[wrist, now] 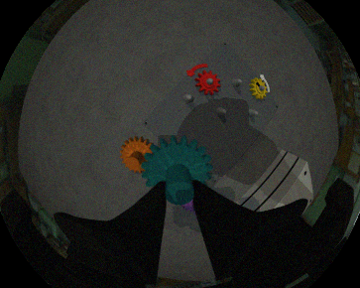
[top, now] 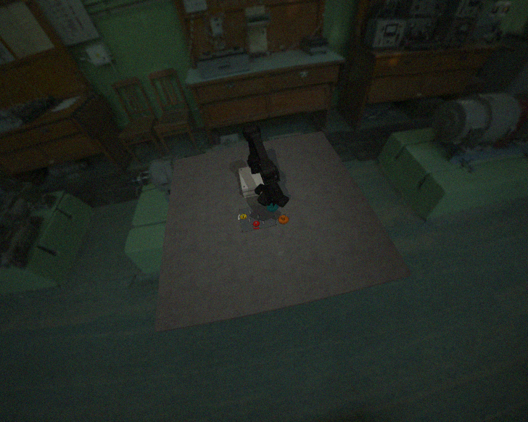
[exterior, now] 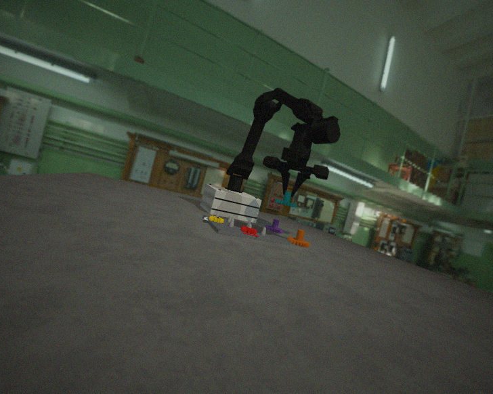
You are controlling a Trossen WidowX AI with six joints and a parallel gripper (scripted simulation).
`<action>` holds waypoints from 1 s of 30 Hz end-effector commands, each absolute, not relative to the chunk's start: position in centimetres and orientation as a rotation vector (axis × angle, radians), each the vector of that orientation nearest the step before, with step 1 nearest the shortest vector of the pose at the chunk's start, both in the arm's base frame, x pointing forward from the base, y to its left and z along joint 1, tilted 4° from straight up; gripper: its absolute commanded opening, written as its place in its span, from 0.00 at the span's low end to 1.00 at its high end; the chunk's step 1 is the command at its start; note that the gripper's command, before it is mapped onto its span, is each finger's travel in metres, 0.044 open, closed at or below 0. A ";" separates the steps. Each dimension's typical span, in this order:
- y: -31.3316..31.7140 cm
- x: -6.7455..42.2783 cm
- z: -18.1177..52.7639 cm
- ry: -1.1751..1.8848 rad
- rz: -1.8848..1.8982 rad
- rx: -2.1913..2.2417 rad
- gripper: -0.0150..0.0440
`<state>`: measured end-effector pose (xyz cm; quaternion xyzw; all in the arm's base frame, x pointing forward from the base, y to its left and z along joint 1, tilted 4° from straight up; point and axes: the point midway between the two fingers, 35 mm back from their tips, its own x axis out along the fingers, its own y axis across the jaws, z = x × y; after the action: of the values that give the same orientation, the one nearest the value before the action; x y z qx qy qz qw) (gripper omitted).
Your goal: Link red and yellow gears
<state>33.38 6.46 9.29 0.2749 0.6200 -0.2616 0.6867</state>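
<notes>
My gripper (exterior: 290,193) (wrist: 179,185) is shut on the hub of the teal gear (top: 272,207) (exterior: 286,202) (wrist: 179,161), which hangs level, well above the table. The red gear (top: 257,223) (exterior: 249,230) (wrist: 204,83) and the yellow gear (top: 244,216) (exterior: 216,219) (wrist: 259,88) sit on pegs of the grey board (wrist: 159,116). Empty pegs show in the wrist view: one peg (wrist: 188,98) beside the red gear, one peg (wrist: 237,82) between red and yellow, and two pegs nearer the base, a peg (wrist: 221,112) and a peg (wrist: 253,113). The orange gear (top: 283,220) (exterior: 298,242) (wrist: 133,153) stands on the table. The purple gear (exterior: 274,228) (wrist: 188,205) is mostly hidden in the wrist view.
The white striped base box (top: 247,182) (exterior: 233,203) (wrist: 281,186) stands behind the board. The red arrow (wrist: 198,67) and the white arrow (wrist: 266,82) lie beside their gears. The arm's shadow covers part of the board. The orange gear stands just off the board's end.
</notes>
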 end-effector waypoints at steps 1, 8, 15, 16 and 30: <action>5.6 33.6 9.0 1.390 -0.583 0.616 0.25; 3.9 33.9 8.5 1.383 -0.602 0.639 0.25; 2.2 34.2 8.1 1.381 -0.606 0.642 0.25; 2.0 34.3 8.1 1.381 -0.605 0.642 0.25; -1.6 34.6 7.2 1.381 -0.600 0.630 0.25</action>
<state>34.54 -0.84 7.40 0.2815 0.6154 -0.2699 0.6850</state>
